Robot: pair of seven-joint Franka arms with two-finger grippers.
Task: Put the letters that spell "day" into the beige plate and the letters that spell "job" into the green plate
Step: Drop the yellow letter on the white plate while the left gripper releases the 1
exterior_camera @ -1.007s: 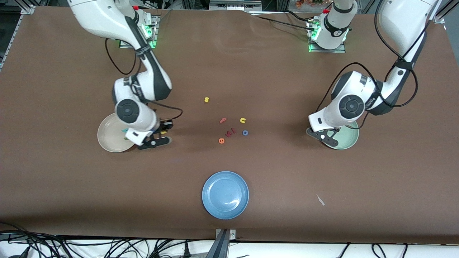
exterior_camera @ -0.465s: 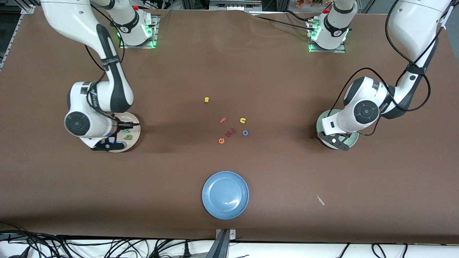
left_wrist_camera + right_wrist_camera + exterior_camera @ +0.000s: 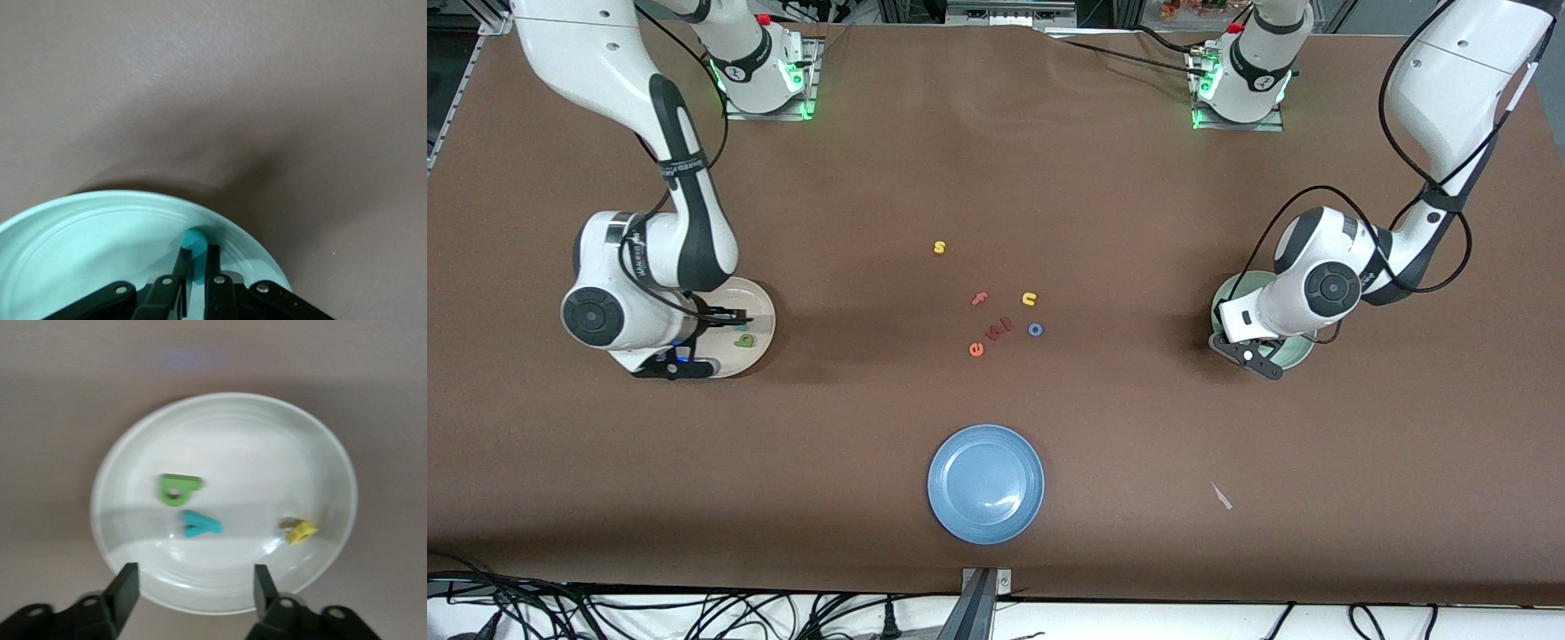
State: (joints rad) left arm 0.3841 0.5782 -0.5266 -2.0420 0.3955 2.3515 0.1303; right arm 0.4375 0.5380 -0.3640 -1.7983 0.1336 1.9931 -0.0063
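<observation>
The beige plate [image 3: 758, 313], under the right gripper [image 3: 713, 322], shows only 2 letters in the front view; the green plate [image 3: 1232, 289] is mostly hidden below the left gripper [image 3: 1249, 354]. The left wrist view shows its fingers [image 3: 181, 265] pinching a teal letter [image 3: 195, 241] inside the rim. In the right wrist view, spread fingers [image 3: 125, 585] hang over 3 letters: green "d" [image 3: 177, 489], teal "y" [image 3: 199, 524], yellow "a" [image 3: 299, 531].

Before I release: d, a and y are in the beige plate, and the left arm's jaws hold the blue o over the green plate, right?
Not the o: the left gripper holds the teal j, as the left wrist view shows. The blue o lies mid-table.
</observation>
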